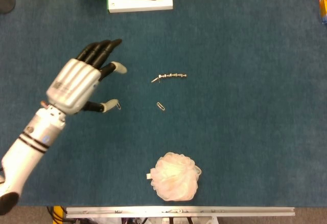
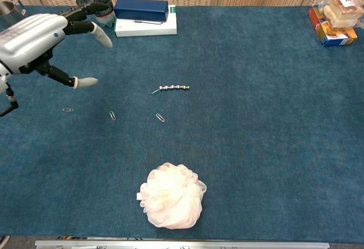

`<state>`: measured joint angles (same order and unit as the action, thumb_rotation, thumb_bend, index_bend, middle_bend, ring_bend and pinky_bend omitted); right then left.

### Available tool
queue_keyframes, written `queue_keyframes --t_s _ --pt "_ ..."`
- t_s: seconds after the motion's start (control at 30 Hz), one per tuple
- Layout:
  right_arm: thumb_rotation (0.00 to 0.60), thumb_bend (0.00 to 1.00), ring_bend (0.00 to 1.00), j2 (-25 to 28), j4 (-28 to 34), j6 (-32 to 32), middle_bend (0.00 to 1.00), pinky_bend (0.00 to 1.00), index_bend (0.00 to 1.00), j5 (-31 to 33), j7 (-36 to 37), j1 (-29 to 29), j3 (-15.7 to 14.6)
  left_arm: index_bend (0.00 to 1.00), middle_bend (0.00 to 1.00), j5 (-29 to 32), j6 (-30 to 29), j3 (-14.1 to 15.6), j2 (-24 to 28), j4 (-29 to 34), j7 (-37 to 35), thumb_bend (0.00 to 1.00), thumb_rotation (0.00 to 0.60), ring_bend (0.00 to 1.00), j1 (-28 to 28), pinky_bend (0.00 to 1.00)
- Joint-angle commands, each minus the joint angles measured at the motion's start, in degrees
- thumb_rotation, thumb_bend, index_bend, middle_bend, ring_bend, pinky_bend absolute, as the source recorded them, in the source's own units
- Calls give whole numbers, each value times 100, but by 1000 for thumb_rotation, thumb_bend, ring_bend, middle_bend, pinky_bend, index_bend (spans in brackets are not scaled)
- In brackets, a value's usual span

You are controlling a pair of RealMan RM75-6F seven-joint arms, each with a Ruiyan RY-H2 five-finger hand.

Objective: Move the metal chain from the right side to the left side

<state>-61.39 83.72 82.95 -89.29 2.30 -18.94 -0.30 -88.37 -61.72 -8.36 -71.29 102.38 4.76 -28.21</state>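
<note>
Left hand (image 1: 76, 85): seen left of centre in the head view, fingers spread, nothing held.
Right hand: outside both views.
Metal chain (image 1: 171, 75): laid flat at centre frame, well apart from the hand, untouched.
Paper clip (image 1: 161, 106): just below the chain.

Pale bath pouf (image 2: 171, 196), scattered paperclips (image 2: 160, 117), boxes (image 2: 142, 9).

Blue table (image 2: 273, 146) carries metal chain (image 2: 174, 87), paper clips (image 2: 160, 117), bath pouf (image 2: 171, 196), boxes (image 2: 144, 16)
</note>
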Motion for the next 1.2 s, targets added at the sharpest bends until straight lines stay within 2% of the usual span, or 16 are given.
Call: queue_keyframes --t_s 0.03,0.23,0.4,0.73,0.9,1.2 --pt "600 33 0 41 -74 105 109 36 265 1 118 116 15 324 0 181 148 -94 -171 -78 95 180 600 0 -175 66" --pt "600 32 0 100 -182 297 109 36 266 9 356 294 103 343 0 531 404 -207 -425 -185 293 274 600 0 -473 54" --pt "600 33 0 134 -262 374 109 36 266 -2 517 389 159 343 0 951 679 -290 -571 -190 556 281 600 0 -718 52" --pt "600 33 0 131 -455 482 109 36 266 28 779 547 286 365 0 2293 1174 -479 -876 -289 1314 281 600 0 -1300 44" --pt "600 32 0 96 -557 505 109 36 266 45 883 614 329 378 0 3053 1155 -478 -1121 -321 1864 281 600 0 -1584 28" --pt "600 33 0 63 -730 520 109 36 266 54 1113 732 361 378 0 3869 1188 -348 -1639 -724 2445 281 600 0 -2076 28"
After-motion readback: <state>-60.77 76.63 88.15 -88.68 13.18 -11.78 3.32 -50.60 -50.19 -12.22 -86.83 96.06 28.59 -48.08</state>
